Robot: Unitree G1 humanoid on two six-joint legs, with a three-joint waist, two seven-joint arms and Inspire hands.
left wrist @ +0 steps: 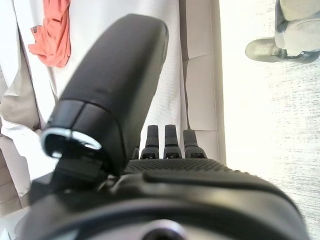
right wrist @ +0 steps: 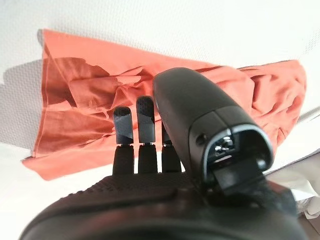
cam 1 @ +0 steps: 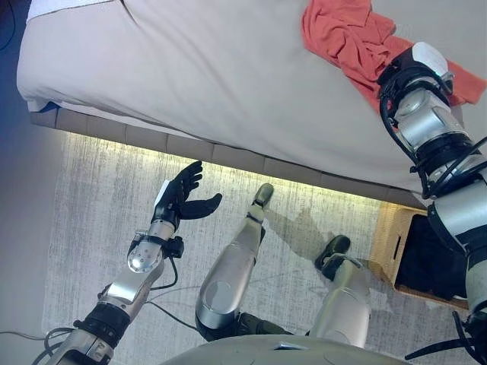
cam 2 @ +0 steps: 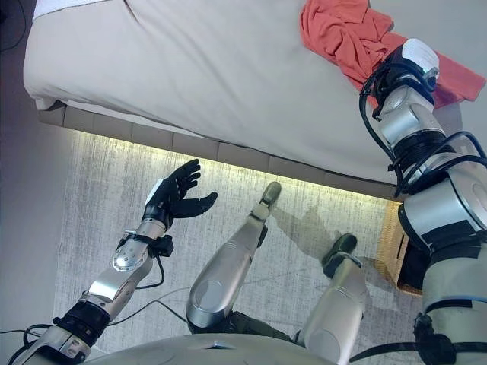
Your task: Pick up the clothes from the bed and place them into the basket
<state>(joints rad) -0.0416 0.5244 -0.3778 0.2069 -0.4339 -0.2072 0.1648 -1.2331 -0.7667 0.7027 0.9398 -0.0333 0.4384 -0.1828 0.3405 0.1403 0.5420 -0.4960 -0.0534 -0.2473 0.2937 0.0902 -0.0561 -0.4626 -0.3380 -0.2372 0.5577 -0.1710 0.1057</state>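
An orange garment (cam 1: 346, 34) lies crumpled on the beige bed (cam 1: 190, 68) at its far right. My right hand (cam 1: 397, 70) is over the garment's near edge. In the right wrist view its fingers (right wrist: 142, 117) and thumb are closed on the orange cloth (right wrist: 85, 115). My left hand (cam 1: 183, 194) hangs open over the rug in front of the bed, away from the clothes. From the left wrist view the garment (left wrist: 52, 30) shows far off on the bed. A light wicker basket (cam 1: 388, 236) with a dark inside stands on the floor at the lower right, partly hidden by my right arm.
The bed's padded base (cam 1: 228, 156) with a lit strip beneath runs across the middle. A pale grey rug (cam 1: 99, 198) covers the floor in front of it. A white pillow edge (cam 1: 61, 6) shows at the bed's top left.
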